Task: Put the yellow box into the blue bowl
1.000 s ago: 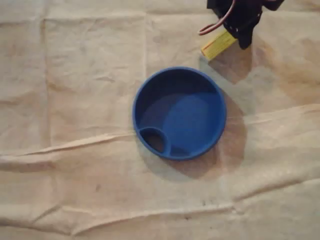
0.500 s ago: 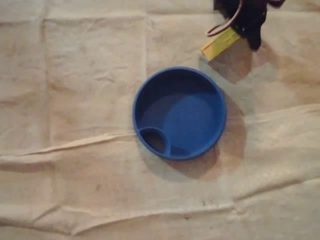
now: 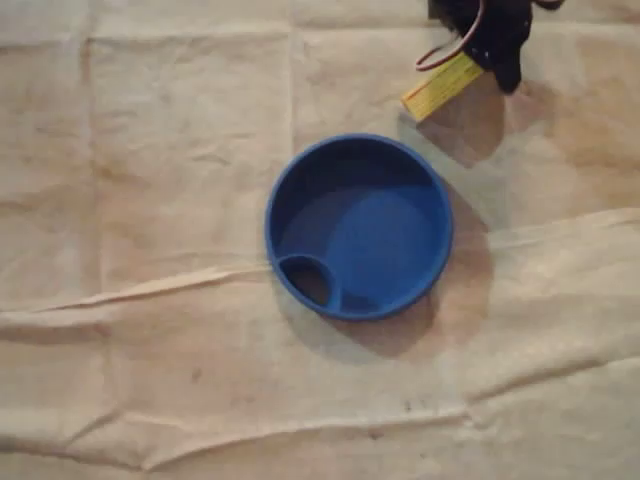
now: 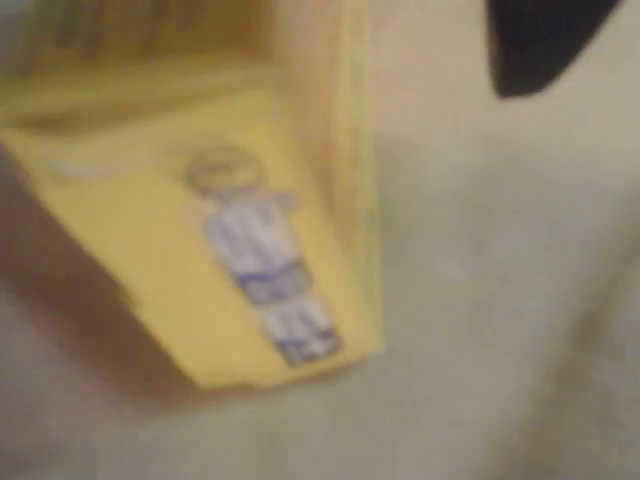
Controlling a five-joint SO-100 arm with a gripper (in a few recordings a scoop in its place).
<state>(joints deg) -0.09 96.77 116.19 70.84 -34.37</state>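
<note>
The yellow box lies on the cloth-covered counter at the upper right of the overhead view. It is outside the blue bowl, near the bowl's upper right rim but not touching it. The box is long and narrow and lies slantwise. Its lower left end points toward the bowl and its upper right end is hidden under the black tool.

In the wrist view the box is very close and blurred. It shows a broad yellow face with a blue printed mark down its middle, and pale cloth lies beyond it. A dark fingertip shows at the top right of that view, with a strip of cloth between it and the box's right edge. I cannot tell whether the tool is clenched on the box or released, because the contact is hidden in the overhead view and smeared in the wrist view.

A reddish cable loops out from the tool just above the box. The tool's shadow falls on the cloth to the lower right of the box.

The bowl sits upright near the middle of the counter. It has a small round compartment at its lower left, inside the rim. The cloth is beige, with fold lines and long creases running across below the bowl.
</note>
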